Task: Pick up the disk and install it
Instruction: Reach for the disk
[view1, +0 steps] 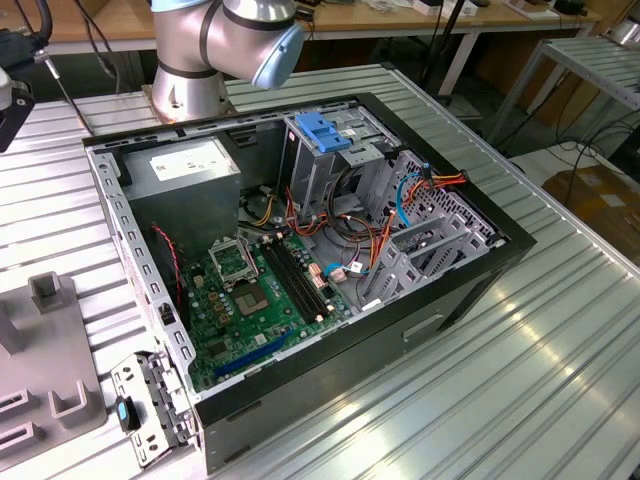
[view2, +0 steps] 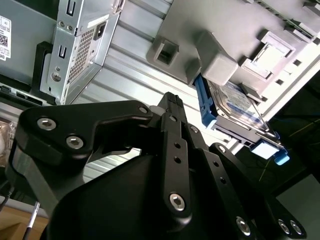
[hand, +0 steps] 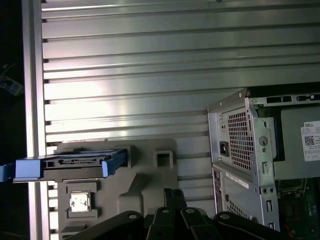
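First wrist view showed you the disk (hand: 70, 167) on edge in its grey holder (hand: 150, 175), near the computer case (hand: 245, 150). The gripper (hand: 172, 194) hung apart from it, and you could tell it was pressed together. I judged pickup not begun; it called for squaring to the disk.

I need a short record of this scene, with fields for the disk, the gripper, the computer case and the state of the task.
disk: resting in the grey holder on the metal table, beside the computer case
gripper: shut, holding nothing, apart from the disk
computer case: lying open, boards and cables showing
task state: disk not yet picked up
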